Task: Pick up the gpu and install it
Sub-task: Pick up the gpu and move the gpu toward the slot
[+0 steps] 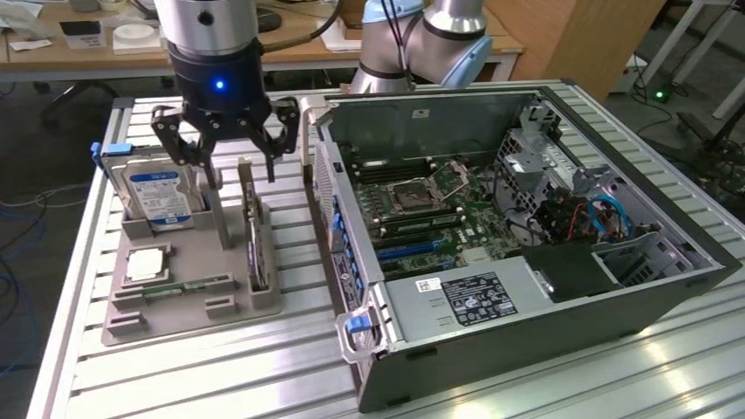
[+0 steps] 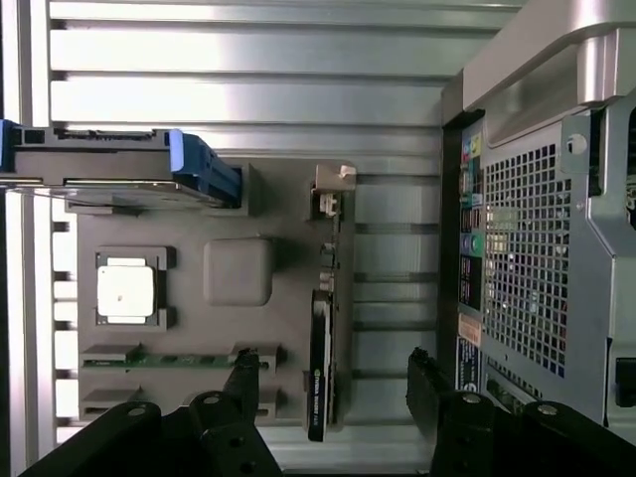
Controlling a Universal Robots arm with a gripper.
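Above the grey tray (image 1: 192,257), gripper (image 1: 242,172) with jaws spread wide, gripping nothing. In a narrow slot along that tray's long side, gpu (image 1: 254,237) standing upright on its edge, not yet lifted.

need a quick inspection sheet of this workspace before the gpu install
surface: slatted metal table, grey holder tray on it
job's things: gpu standing on edge in the tray; open computer case beside it
clutter: hard drive, memory stick, processor chip in the tray
claw: claw open, over the gpu, not touching
cables: blue cables inside the case
surroundings: wooden desk behind
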